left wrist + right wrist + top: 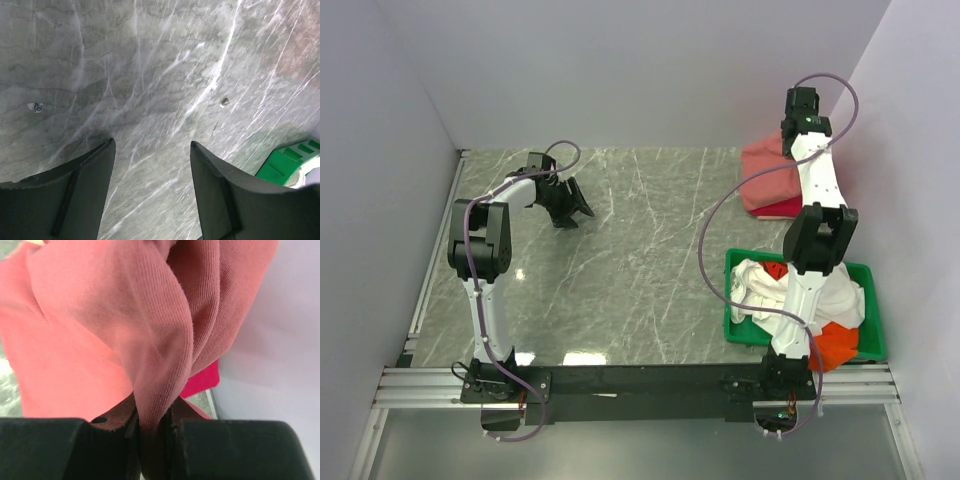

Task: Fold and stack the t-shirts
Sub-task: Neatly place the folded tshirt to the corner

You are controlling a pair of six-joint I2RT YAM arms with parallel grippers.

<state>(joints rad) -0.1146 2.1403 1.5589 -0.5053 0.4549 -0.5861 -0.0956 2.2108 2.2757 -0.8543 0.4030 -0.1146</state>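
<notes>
A dusty salmon-red t-shirt (768, 178) lies folded at the far right of the table, on top of a crimson-pink t-shirt (783, 208) whose edge shows below it. My right gripper (790, 148) is shut on a fold of the salmon-red t-shirt (160, 340), with the cloth pinched between its jaws; the crimson-pink t-shirt (202, 380) peeks out behind. White t-shirts (760, 285) and an orange t-shirt (838, 345) lie crumpled in the green tray (732, 262). My left gripper (577, 212) hovers open over bare table at the far left, its fingers (90, 185) wide apart with nothing between them.
The green tray (287, 162) sits at the near right, under my right arm. White walls close in the table at the back, left and right; the salmon-red stack lies close to the right wall (280, 340). The table is grey marble (640, 250).
</notes>
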